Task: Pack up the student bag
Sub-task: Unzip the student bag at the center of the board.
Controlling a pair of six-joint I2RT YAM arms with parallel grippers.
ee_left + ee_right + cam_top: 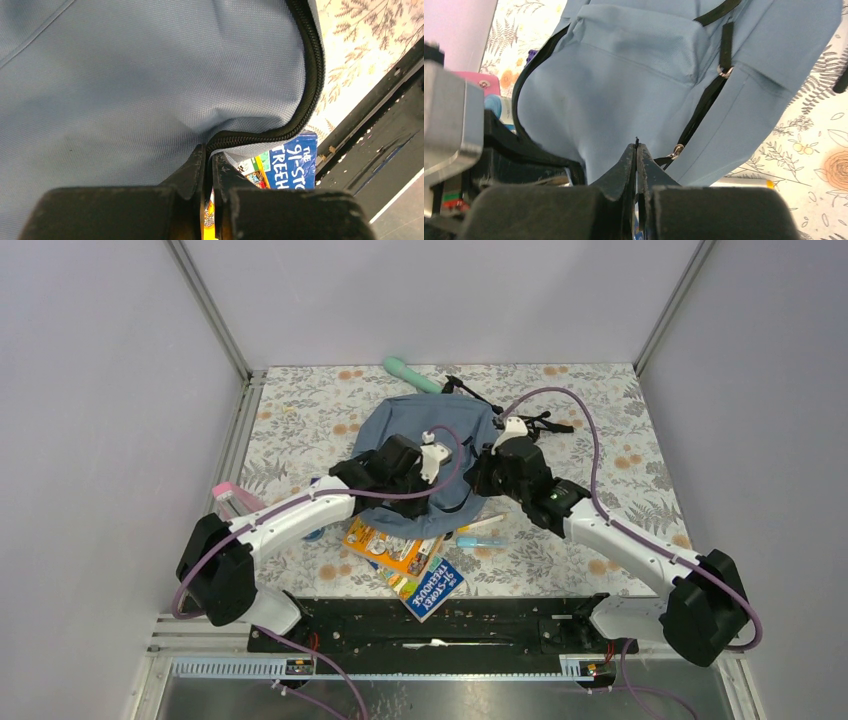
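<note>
The backpack (400,420) is lying in the middle of the table (620,410), its near side overlapping books (390,545). The left gripper (209,155) is pinching its zipper edge; the right gripper (636,150) is pinching a black zipper pull tab

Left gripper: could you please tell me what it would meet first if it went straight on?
The student bag, it seems: the left gripper, shut, sits at its zipper edge, fabric directly ahead.

— Where are you?
— A lab test booth: plain grey wall panels (100,390) and aluminium posts (208,305) box in my floral-clothed table (630,420), black mounting rail (480,615) along its near edge.
</note>
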